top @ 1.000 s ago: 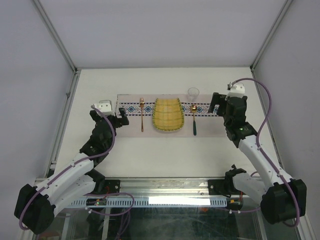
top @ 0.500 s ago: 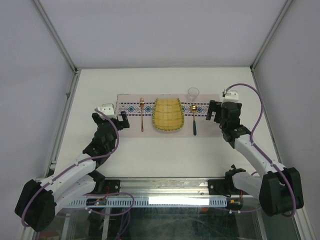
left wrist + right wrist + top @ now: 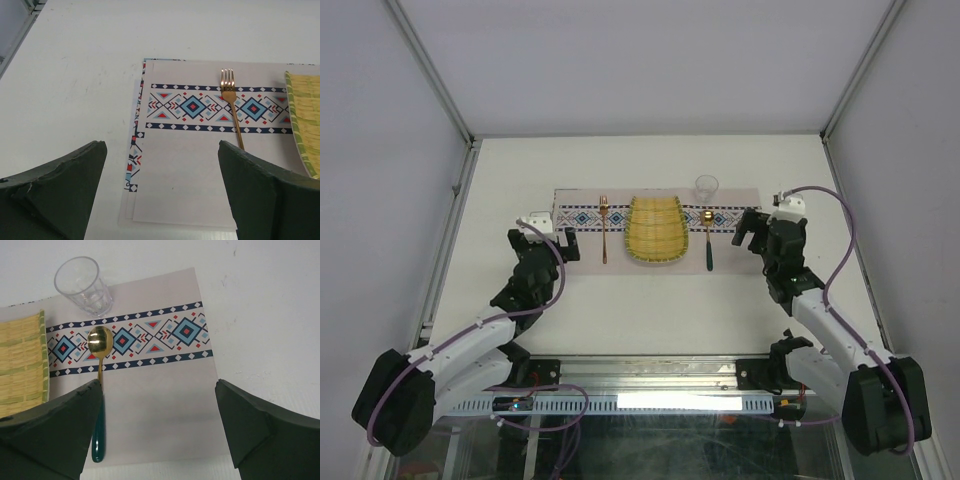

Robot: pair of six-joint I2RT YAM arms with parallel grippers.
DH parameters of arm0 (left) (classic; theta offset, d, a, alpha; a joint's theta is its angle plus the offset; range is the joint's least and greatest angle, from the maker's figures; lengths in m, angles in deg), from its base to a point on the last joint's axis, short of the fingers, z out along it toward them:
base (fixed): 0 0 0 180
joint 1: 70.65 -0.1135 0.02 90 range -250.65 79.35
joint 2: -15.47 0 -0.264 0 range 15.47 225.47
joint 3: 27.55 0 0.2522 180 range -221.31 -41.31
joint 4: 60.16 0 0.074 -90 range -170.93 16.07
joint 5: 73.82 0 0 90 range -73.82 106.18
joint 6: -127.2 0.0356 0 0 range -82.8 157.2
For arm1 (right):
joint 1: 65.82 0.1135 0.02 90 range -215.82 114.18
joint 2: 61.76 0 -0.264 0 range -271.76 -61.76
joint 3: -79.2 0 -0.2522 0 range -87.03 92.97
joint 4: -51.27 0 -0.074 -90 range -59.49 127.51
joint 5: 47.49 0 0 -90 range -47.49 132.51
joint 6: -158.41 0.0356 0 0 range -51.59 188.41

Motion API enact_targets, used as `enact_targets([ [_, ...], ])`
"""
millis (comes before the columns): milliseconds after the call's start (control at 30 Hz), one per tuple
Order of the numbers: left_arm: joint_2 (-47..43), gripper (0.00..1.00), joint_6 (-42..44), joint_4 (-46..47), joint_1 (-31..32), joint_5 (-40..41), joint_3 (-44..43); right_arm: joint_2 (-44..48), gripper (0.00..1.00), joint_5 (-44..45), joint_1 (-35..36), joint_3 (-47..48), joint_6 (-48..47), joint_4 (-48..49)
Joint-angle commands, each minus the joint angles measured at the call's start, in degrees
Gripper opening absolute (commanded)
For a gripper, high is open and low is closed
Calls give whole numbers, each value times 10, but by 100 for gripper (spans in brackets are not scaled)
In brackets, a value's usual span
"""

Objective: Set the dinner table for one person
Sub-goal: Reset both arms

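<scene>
- Both claws hang with nothing in them: the left gripper (image 3: 162,190) has its jaws spread wide over the left end of the placemat (image 3: 185,175). The right gripper (image 3: 157,430) is just as wide over the right end.
- The dinner table (image 3: 650,310) fills the floor of the cell under everything. It looks rigid, matte and fixed, a surface to set things on and not a thing to grasp.
- The setting looks complete: fork (image 3: 231,107) left of the woven plate (image 3: 655,230), spoon (image 3: 98,385) right of it, glass (image 3: 82,285) at the spoon's far end.
- If anything needs a nudge, the fork is thin, stiff and flat on the cloth. Pinch across its handle.
- The spoon's green handle looks the better hold; its bowl is probably slick.
- The glass is clear, light and likely breakable. Close gently around its wall.
- The placemat is soft and may slide or wrinkle.
</scene>
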Motion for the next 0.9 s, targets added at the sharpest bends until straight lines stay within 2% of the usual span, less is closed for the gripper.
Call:
enact_targets([
  [0,12,99,7,43,-6,17,-2,0,100,9,-3,2,1,65],
  [233,36,99,3,58,-14,28,-2,-44,100,50,-3,-16,-23,103],
  [367,57,99,7,71,-24,30,-3,-53,99,32,-3,-33,-52,139],
  [500,76,99,22,132,-30,26,7,-66,99,36,-3,-48,-73,178],
  [700,71,99,24,166,-45,11,14,-94,99,45,-3,-55,-84,211],
  [867,51,99,43,243,-61,21,63,-100,99,29,-3,-61,-89,238],
])
